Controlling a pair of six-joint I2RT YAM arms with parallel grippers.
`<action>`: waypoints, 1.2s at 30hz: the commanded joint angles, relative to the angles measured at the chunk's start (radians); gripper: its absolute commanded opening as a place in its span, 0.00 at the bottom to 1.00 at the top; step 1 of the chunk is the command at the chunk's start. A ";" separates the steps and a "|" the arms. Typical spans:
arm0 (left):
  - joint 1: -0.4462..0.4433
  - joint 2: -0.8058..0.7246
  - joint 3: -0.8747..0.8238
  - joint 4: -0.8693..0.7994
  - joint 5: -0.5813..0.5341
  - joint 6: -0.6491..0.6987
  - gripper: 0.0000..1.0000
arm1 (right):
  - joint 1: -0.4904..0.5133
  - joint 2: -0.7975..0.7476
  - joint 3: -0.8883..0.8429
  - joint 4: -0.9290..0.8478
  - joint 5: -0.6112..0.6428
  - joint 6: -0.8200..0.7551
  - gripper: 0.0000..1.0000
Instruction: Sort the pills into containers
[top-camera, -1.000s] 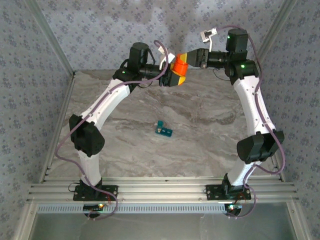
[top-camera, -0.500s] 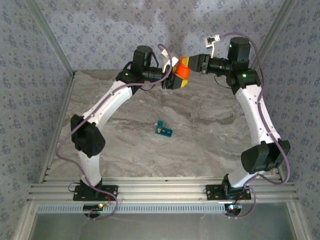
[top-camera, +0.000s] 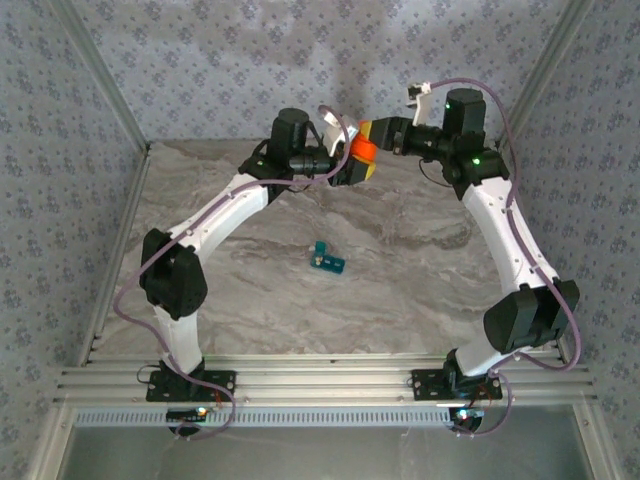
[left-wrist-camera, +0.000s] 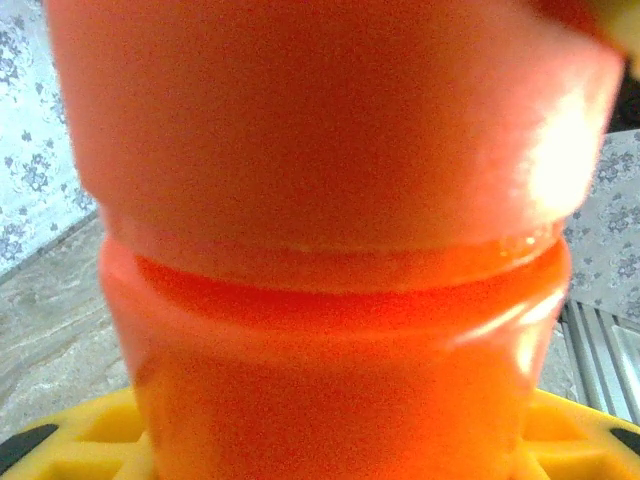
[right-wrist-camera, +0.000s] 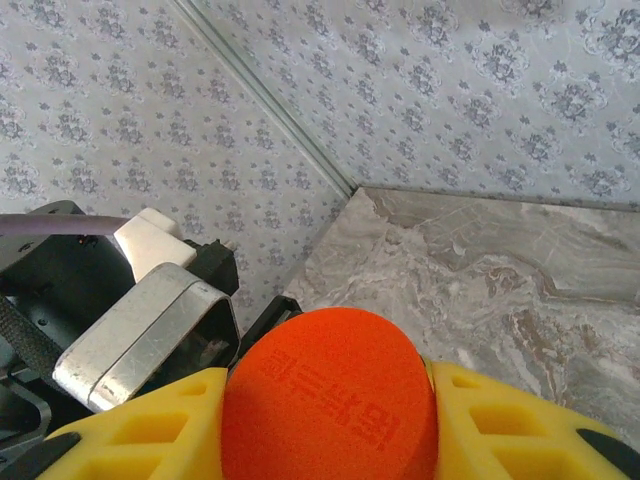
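I log: teal pill box (top-camera: 327, 261) lying mid-table (top-camera: 420, 270), apart from both arms; beyond it, raised near the far wall, left gripper (top-camera: 352, 165) clamped around orange bottle (top-camera: 361, 150), right gripper (top-camera: 373, 136) clamped on its cap (right-wrist-camera: 330, 400).

Grey marbled tabletop (top-camera: 400, 290), floral-patterned walls (top-camera: 200, 60)

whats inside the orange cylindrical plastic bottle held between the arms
Contents cannot be seen: the orange cylindrical plastic bottle has its round orange lid on, clamped by the right gripper, and its tinted wall hides whatever is inside.
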 joint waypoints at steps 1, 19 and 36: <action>-0.020 -0.079 0.025 0.152 -0.006 0.004 0.00 | 0.027 -0.004 -0.011 -0.059 -0.016 0.014 0.41; 0.031 -0.040 0.060 0.098 0.046 -0.015 0.00 | -0.064 0.014 0.165 -0.062 -0.074 0.060 0.78; 0.061 0.035 0.214 -0.094 0.280 -0.013 0.00 | -0.143 0.095 0.296 -0.124 -0.336 -0.032 0.87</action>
